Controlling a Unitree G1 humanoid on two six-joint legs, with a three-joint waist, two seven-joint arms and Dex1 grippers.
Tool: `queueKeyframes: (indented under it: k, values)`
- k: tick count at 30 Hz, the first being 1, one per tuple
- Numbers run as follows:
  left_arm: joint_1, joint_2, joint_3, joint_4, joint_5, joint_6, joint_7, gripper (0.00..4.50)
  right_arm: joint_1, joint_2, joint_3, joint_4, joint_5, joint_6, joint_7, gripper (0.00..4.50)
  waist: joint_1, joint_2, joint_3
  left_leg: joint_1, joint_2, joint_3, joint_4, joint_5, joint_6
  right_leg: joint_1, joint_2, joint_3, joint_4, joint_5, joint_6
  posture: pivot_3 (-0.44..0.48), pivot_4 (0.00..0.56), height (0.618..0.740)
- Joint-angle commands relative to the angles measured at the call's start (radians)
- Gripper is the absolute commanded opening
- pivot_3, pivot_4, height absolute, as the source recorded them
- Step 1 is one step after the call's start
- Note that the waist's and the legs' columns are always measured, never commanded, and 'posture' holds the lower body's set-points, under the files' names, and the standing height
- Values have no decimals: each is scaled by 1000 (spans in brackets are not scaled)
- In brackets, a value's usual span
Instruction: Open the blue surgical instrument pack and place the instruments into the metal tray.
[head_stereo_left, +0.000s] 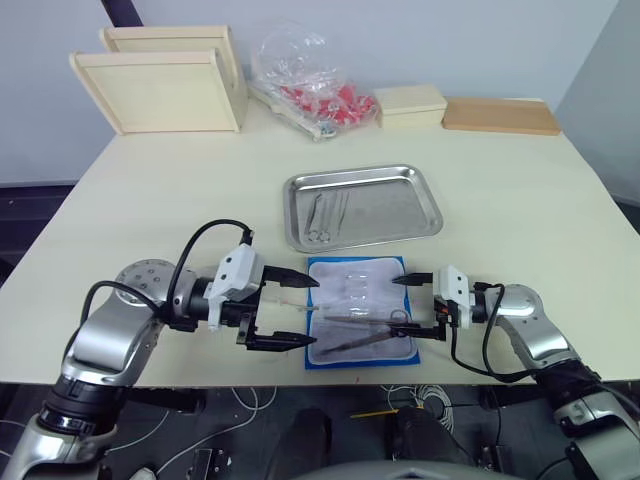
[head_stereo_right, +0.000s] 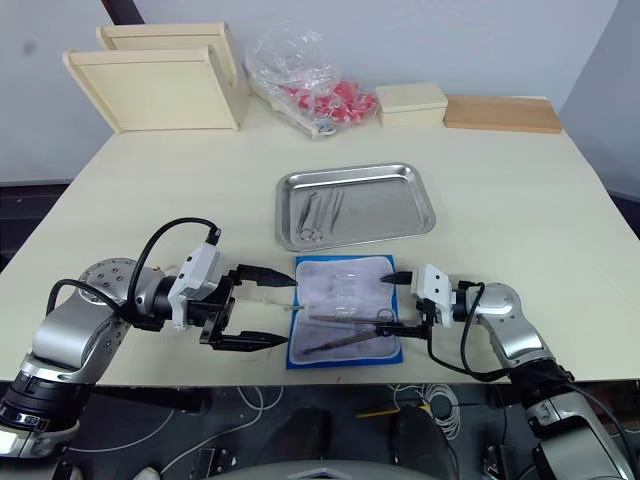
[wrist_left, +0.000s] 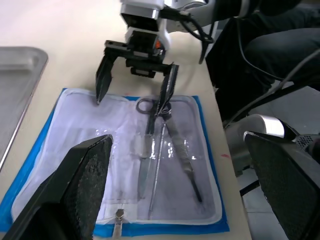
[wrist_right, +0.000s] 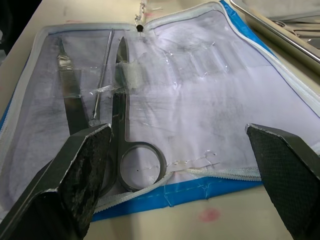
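The blue surgical instrument pack (head_stereo_left: 362, 311) lay unzipped and spread flat on the surface (head_stereo_left: 520, 200), pale lining up, just on the robot's side of the metal tray (head_stereo_left: 362, 206). The left gripper (head_stereo_left: 284, 311) stood at the pack's left edge with its jaws spread wide, one black finger near the pack's far left corner and the other near its near left corner. The right gripper (head_stereo_left: 413, 307) stood at the pack's right edge, its jaws also wide and holding nothing.

The eye views showed a few instruments already in the tray (head_stereo_left: 326, 214), lying in its left half. They also showed what stood beyond the tray at the back of the surface: two pale wooden framed trays (head_stereo_left: 165, 80), a clear bag of red items (head_stereo_left: 310, 85), a pale box (head_stereo_left: 410, 104) and a flat wooden board (head_stereo_left: 500, 115).

The wrist views showed the pack's contents more plainly. In the right wrist view, ring-handled scissors (wrist_right: 122, 125) lay under a clear pocket on the lining, with a slim probe (wrist_right: 101, 75) and a broader blade-like tool (wrist_right: 70, 95) beside them, all in the pack's half farther from the tray. The left wrist view showed the same instruments (wrist_left: 160, 150) from the opposite side, with the right gripper's fingers (wrist_left: 104, 79) poised at the pack's edge; the finger nearer the scissors seemed to reach down to their rings, though contact could not be told.
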Motion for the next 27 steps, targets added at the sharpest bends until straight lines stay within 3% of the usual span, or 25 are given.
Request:
queueKeyframes:
  k: [1, 13, 27]
  values:
    - [17, 15, 24, 2, -11, -42, -25, 4481, 52, -18, 51, 76, -90, 38, 2, 4500, 0, 0, 0, 0, 0, 0, 0, 0, 0, 0, 0, 0, 0, 0, 0, 0, 150, 740]
    - [-5, -6, 7, 49, -3, -77, -21, 4481, 35, -33, 25, -28, -64, 66, -7, 4500, 0, 2, 2, -1, 0, 0, 0, -1, 1, -1, 1, -1, 0, 0, 0, 0, 150, 740]
    - [-9, -56, -31, 104, 25, -154, -31, 4481, 41, -37, -58, -333, 36, 215, -50, 4500, -1, 5, 16, -4, 0, 2, 0, -2, 2, -4, 1, 0, -1, 2, 4, 0, 150, 740]
